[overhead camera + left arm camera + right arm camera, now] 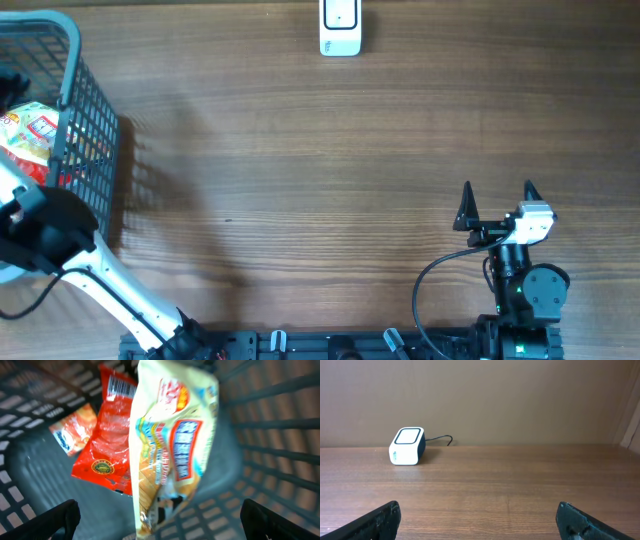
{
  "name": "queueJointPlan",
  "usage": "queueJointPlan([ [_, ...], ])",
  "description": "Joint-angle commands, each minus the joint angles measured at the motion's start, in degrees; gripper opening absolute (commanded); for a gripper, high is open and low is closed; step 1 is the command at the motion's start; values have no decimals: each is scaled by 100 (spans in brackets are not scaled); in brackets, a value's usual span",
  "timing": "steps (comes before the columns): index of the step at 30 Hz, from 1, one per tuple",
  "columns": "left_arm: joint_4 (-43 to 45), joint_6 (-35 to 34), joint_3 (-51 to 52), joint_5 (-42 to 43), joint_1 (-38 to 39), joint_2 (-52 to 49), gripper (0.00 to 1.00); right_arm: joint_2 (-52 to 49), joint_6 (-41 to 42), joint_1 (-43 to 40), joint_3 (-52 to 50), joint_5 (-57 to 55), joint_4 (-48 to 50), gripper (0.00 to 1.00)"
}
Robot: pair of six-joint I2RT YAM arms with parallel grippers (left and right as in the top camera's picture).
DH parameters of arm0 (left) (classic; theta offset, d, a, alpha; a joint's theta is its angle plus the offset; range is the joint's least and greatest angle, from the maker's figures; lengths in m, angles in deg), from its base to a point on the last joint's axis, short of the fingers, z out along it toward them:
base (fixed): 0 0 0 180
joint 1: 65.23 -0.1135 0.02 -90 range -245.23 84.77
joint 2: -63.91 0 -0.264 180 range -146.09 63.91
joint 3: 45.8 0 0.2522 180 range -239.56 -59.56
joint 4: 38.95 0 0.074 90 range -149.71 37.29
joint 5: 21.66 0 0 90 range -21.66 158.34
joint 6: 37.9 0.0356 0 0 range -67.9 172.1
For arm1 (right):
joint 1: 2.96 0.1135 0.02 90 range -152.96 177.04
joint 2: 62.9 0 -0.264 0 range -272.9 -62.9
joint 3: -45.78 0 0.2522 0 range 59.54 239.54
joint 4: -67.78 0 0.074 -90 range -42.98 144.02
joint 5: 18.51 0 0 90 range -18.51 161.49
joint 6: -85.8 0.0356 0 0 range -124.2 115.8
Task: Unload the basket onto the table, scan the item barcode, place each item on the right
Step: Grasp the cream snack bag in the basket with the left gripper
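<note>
Left tool [160, 517] spread wide above cream packet [175, 445] (in basket [280, 460]).

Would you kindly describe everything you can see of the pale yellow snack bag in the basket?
The snack bag is glossy, crinkled plastic, pale cream-yellow. It carries a red-orange logo near one end, a blue label panel edged in red, and what looks like pictured biscuits at the other end; the print is too blurred to read. It lies inside the grey mesh basket, partly overlapping a red packet beside it. No barcode shows on its visible face.
</note>
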Motion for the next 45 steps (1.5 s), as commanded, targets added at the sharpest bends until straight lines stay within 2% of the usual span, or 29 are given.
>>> queueJointPlan([
  [1, 17, 68, 275, 46, -87, -205, 100, 42, -57, -24, -17, 48, 17, 100],
  [13, 92, 68, 697, 70, -149, -289, 100, 42, -59, -24, -17, 46, 15, 100],
  [28, 1113, 76, 2041, 651, -149, -289, 100, 42, -59, -24, -17, 48, 15, 100],
  [33, 1386, 627, 2157, 1147, -149, -289, 100, 42, -59, -24, -17, 46, 15, 100],
  [36, 1458, 673, 2157, 1189, -149, -289, 100, 42, -59, -24, -17, 46, 17, 100],
  [38, 1506, 671, 2157, 1189, -149, -289, 95, 42, -57, -24, -17, 48, 15, 100],
  [40, 1547, 671, 2157, 1189, -149, -289, 81, 42, -59, -24, -17, 46, 17, 100],
  [41, 1563, 671, 2157, 1189, -149, -289, 77, 42, -59, -24, -17, 48, 15, 100],
  [45, 1624, 669, 2170, 1185, -149, -289, 69, 42, -57, -24, -17, 48, 17, 100],
])
